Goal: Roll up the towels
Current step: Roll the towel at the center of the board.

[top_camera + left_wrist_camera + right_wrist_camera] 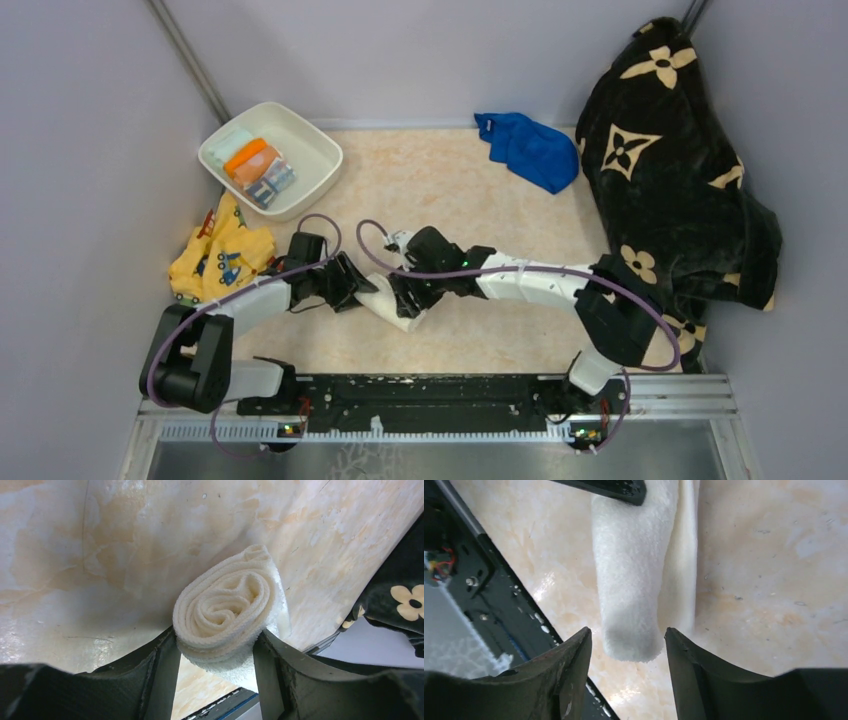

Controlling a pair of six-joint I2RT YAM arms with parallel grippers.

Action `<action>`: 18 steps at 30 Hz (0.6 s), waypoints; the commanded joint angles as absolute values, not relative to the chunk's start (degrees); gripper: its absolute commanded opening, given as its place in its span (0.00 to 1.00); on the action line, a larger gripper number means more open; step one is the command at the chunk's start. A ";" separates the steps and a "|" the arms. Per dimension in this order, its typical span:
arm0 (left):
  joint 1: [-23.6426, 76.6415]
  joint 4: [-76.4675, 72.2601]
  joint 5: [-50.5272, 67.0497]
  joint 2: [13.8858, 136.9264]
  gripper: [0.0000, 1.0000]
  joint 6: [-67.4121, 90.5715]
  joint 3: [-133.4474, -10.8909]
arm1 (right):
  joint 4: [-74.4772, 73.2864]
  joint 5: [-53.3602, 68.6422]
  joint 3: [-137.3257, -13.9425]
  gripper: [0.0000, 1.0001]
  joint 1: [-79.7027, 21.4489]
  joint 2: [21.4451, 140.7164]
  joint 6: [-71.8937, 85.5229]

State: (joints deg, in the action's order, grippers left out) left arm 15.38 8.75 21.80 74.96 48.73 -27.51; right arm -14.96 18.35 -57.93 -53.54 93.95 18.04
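The left gripper [215, 636] pinches the cream towel [225, 605] between its two black fingers [155, 680], one on each side of the roll. The right gripper [626, 632] is spread around the roll's other end, not touching. The towel is soft, fuzzy, wound into a fat swirl, lying on the shiny marbled table [75, 555].

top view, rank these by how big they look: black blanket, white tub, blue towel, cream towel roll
1. black blanket
2. white tub
3. blue towel
4. cream towel roll, partly covered, so only a small part shows
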 commanded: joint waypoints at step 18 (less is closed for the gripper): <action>15.29 13.69 16.10 78.14 0.63 45.02 -27.81 | -18.39 -21.00 -63.44 0.54 -75.94 103.77 1.30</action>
State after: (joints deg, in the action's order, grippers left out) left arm 15.38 9.47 21.98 75.72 47.94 -28.40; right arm -18.90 -19.68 -63.96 -75.31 101.25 1.48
